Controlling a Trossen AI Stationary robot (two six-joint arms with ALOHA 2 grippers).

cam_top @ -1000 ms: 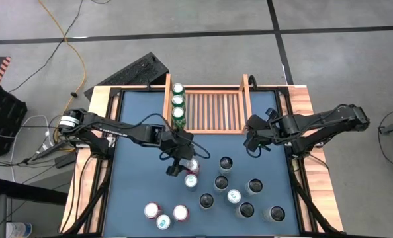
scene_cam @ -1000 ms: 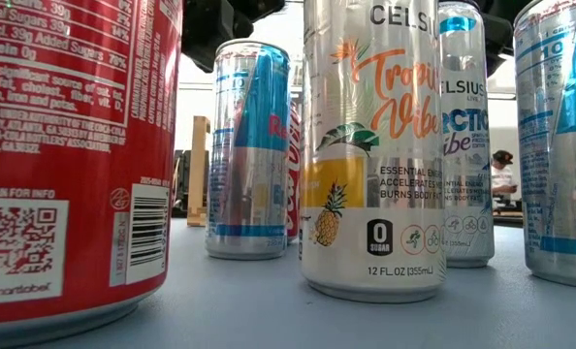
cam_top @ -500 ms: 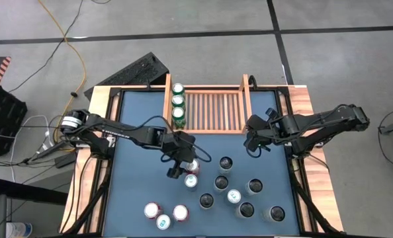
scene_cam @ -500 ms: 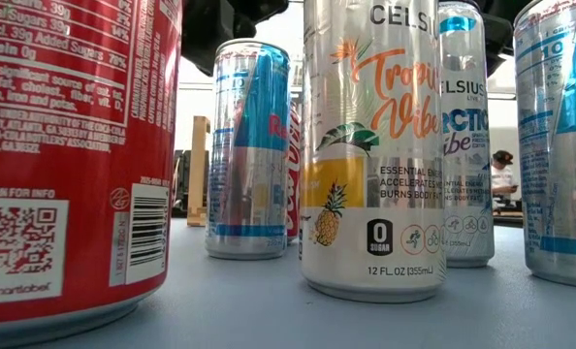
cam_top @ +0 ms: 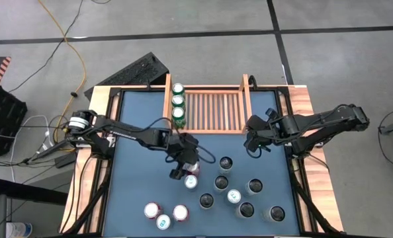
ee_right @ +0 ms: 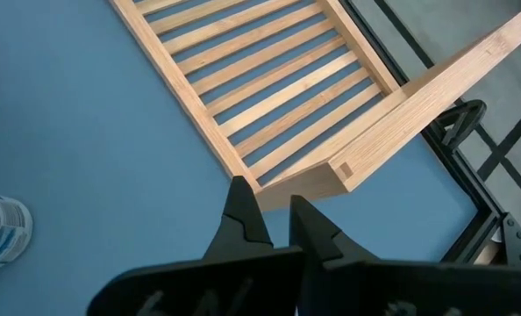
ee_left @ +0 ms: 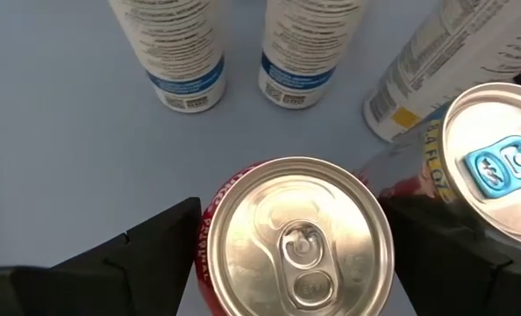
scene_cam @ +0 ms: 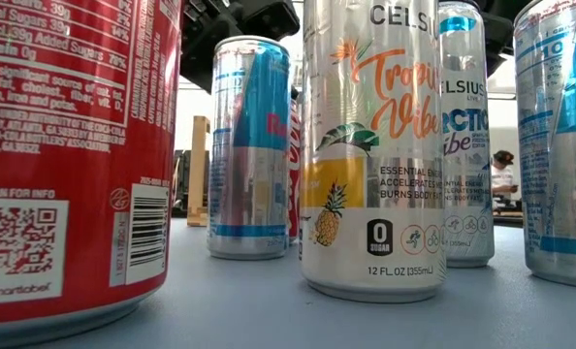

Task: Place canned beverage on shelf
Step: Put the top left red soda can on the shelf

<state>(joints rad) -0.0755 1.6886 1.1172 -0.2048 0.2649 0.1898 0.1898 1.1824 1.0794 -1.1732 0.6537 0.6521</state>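
My left pincer (ee_left: 287, 254) is released around the red can (ee_left: 296, 237); I should center, then squeeze below its rim.

Red can (ee_left: 297, 235), blue table (cam_top: 143, 132), light-wood slatted shelf (cam_top: 213, 111)

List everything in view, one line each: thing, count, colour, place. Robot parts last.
shelf: one, light wood, far middle of the table.
shelved cans: three, green-topped, in a row along the shelf's left wall.
red can: one, mid-table.
loose cans: eleven others, mixed colours, standing on the table's near half.
table: one, blue top, wood border.
yellow cable: one, on the floor.
person: one, in the room behind.
left end effector: open, straddling the red can.
right end effector: shut, by the shelf's near right corner.
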